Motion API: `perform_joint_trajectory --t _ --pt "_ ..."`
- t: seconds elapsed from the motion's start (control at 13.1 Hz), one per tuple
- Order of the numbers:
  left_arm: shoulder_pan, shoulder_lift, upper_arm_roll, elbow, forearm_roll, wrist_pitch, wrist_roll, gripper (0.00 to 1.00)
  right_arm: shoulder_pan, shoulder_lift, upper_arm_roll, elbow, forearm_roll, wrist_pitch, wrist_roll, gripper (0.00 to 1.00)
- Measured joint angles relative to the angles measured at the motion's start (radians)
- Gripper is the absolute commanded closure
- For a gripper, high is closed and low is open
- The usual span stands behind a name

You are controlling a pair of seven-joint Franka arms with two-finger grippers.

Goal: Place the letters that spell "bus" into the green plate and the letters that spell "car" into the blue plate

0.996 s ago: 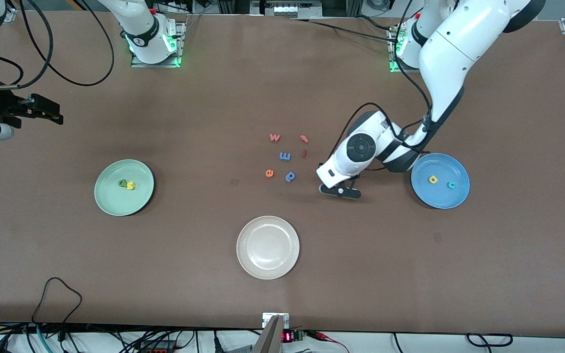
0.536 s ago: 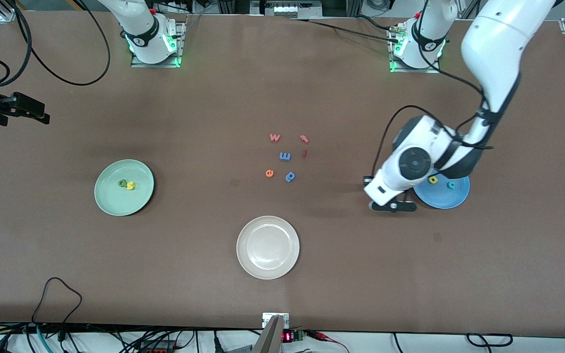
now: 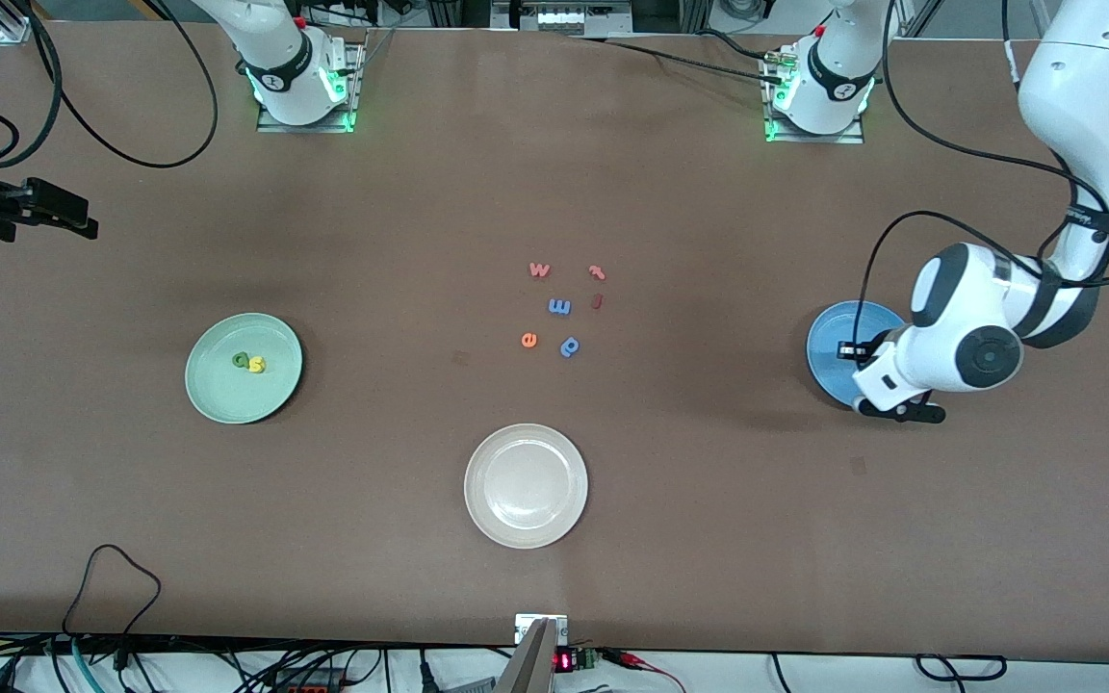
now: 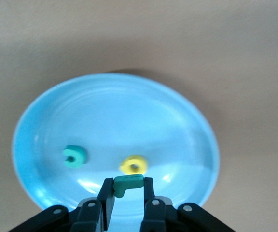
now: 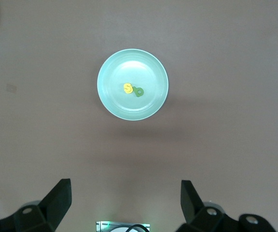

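My left gripper (image 3: 899, 411) hangs over the blue plate (image 3: 826, 339), near its middle. It is shut on a teal r (image 4: 128, 182), pinched between both fingers of the left gripper (image 4: 128, 187). In the blue plate (image 4: 105, 106) lie a teal c (image 4: 74, 156) and a yellow a (image 4: 134, 165). The green plate (image 3: 213, 390) toward the right arm's end holds a dark green b (image 3: 241, 360) and a yellow s (image 3: 257, 365). My right gripper (image 3: 68, 217) waits open high over that end, nothing between its fingers; in its wrist view the right gripper (image 5: 125, 185) looks down on the green plate (image 5: 110, 99).
An off-white plate (image 3: 526, 529) sits near the table's front edge at mid table. Loose letters lie at the centre: a salmon w (image 3: 539, 269), a salmon r-like one (image 3: 597, 272), a red one (image 3: 597, 301), a blue m (image 3: 559, 307), an orange e (image 3: 528, 339), a blue p (image 3: 570, 346).
The left arm has swung with the teal r from beside the loose letters to above the blue plate. The right gripper drew slightly farther toward its table end, then stayed still.
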State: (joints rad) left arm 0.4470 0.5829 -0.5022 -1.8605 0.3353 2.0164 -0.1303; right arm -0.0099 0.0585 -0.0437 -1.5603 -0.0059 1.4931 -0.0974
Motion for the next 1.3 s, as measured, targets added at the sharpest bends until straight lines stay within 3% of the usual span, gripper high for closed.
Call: perform_joint_trajectory --t 0.15,0.31,0.54,0.84,1.3 --pt "0.032 0.0 0.0 -0.012 0.0 0.001 0.03 0.82 0.001 0.0 0.002 0.0 -0.002 0.0 0.001 0.0" --pt "0.045 0.001 0.0 -0.036 0.0 0.014 0.034 0.62 0.001 0.0 0.002 0.0 -0.002 0.0 0.002 0.0" --pt "0.055 0.006 0.001 -0.053 0.0 0.03 0.034 0.0 0.001 0.0 0.002 0.0 -0.002 -0.001 0.002 0.0" --pt "0.068 -0.01 -0.01 -0.016 0.0 0.041 0.034 0.0 0.001 0.0 0.002 0.0 -0.002 -0.001 0.002 0.0" --pt "0.071 -0.118 -0.058 0.147 -0.008 0.037 0.033 0.0 0.001 0.0 0.002 0.0 -0.002 -0.004 0.002 0.0"
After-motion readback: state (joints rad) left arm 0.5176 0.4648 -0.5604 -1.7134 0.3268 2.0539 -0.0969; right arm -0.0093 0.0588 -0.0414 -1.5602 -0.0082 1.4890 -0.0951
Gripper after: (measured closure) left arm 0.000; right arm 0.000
